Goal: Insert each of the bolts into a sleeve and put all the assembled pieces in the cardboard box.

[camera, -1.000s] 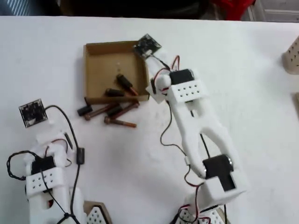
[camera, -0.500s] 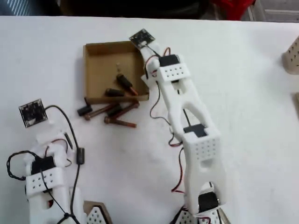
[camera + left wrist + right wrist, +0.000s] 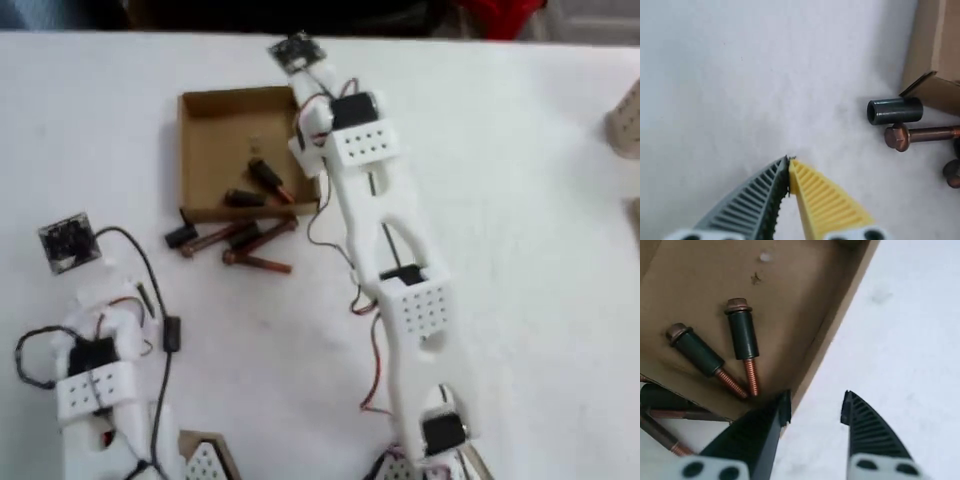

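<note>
Cardboard box (image 3: pixel 831 309) edge beside right claw (image 3: pixel 815 407), parted, empty; left claw (image 3: pixel 789 163) closed, empty.

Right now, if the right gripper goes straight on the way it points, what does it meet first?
Probably the cardboard box's side wall: the open right gripper straddles it, one finger over the box, one over the table. Depth is unclear; it may touch table instead.

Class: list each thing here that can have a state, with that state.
Brown cardboard box, open-topped, holds both assemblies.
Two copper bolts in black sleeves, assembled, inside box.
Short black metal sleeve, empty, on its side.
Copper hex-head bolt, bare, beside that sleeve.
Left gripper, shut.
Right gripper, open.
</note>
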Robot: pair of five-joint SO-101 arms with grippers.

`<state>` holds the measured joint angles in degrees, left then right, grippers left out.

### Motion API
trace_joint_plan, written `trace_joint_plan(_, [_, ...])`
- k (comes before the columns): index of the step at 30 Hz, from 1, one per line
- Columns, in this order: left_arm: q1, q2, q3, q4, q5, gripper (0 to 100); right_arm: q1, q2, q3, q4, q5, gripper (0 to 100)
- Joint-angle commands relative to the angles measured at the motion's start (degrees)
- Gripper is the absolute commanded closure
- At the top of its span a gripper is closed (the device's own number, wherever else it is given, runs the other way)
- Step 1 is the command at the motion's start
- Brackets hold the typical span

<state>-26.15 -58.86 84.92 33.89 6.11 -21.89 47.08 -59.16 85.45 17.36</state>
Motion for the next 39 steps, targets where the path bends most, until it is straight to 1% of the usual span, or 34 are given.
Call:
trace_joint_plan(1, [0.7, -0.8, -0.5, -1.3, 0.6, 97, -1.6, 2.2, -3.1, -0.6, -0.4, 85.4])
trace_joint_plan(11, [0.7, -0.8, -0.5, -1.3, 0.6, 97, -1.6, 7.7, -2.6, 0.0, -0.1, 85.6])
trace_joint_plan(13, [0.7, -0.8, -0.4, -1.3, 0.6, 97, -1.6, 9.4, -2.7, 0.0, 0.0, 89.1])
trace_joint_plan(16, [0.7, -0.8, -0.4, -1.3, 0.6, 97, -1.5, 11.8, -3.1, -0.2, -0.4, 98.7])
trace_joint_plan(18, [0.7, -0.8, -0.4, -1.3, 0.6, 97, -1.5, 12.6, -3.1, 0.0, -0.3, 96.5])
trace_joint_plan(21, [0.5, -0.8, -0.4, -1.3, 0.6, 97, -1.8, 12.9, -3.1, 1.9, -0.1, 98.3])
trace_joint_plan(27, [0.4, -0.8, -0.4, -1.3, 0.6, 97, -1.6, 12.9, -3.1, 6.5, 0.1, 98.0])
trace_joint_plan(31, [0.4, -0.8, -0.4, -1.3, 0.6, 97, -1.8, 12.9, -3.1, 8.4, 3.8, 98.0])
trace_joint_plan(39, [0.4, -0.8, -0.4, -1.3, 0.6, 97, -1.7, 12.9, -3.1, 10.6, 4.0, 98.0])
